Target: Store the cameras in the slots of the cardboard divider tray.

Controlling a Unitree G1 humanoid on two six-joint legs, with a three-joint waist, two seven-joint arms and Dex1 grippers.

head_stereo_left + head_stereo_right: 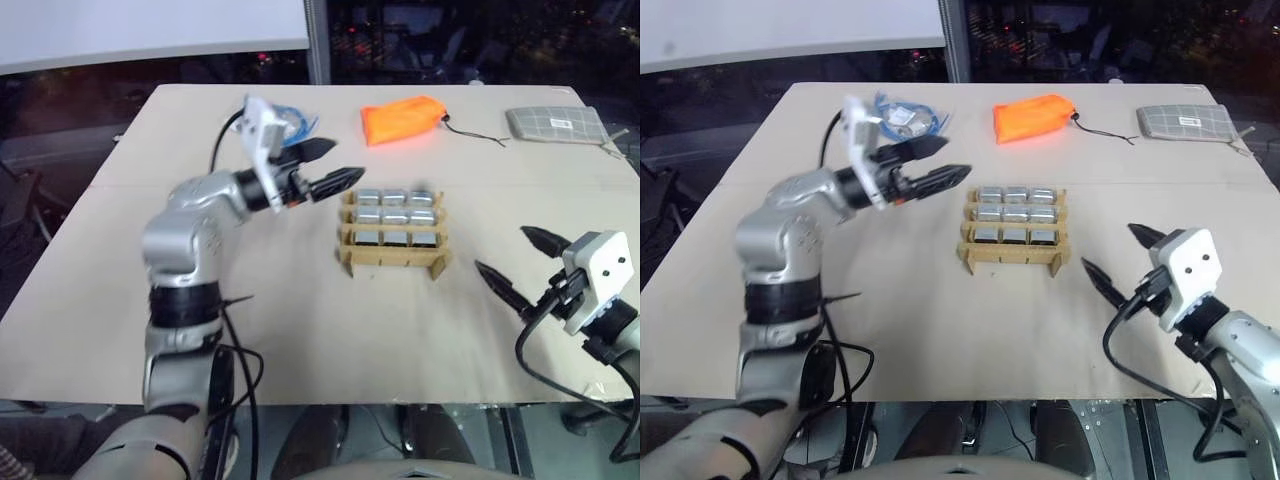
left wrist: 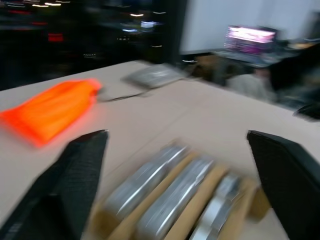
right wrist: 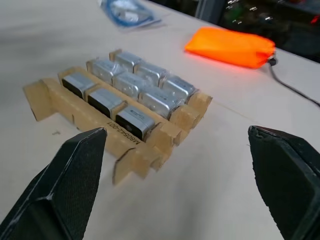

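The cardboard divider tray (image 1: 349, 258) lies at the table's middle. Several silver-grey cameras (image 1: 396, 215) stand in all three of its rows of slots. My left gripper (image 1: 346, 160) hovers open and empty just left of the tray's far left corner, pointing toward it. In the left wrist view the cameras (image 2: 170, 185) lie just beyond its fingers (image 2: 75, 175). My right gripper (image 1: 500, 249) is open and empty to the right of the tray, apart from it, and the right wrist view looks over the tray (image 3: 145, 155) between its fingers (image 3: 75, 170).
An orange pouch (image 1: 402, 118) lies behind the tray. A grey grid-patterned pouch (image 1: 556, 123) is at the far right corner. A clear bag with blue contents (image 1: 902, 117) sits at the far left behind my left arm.
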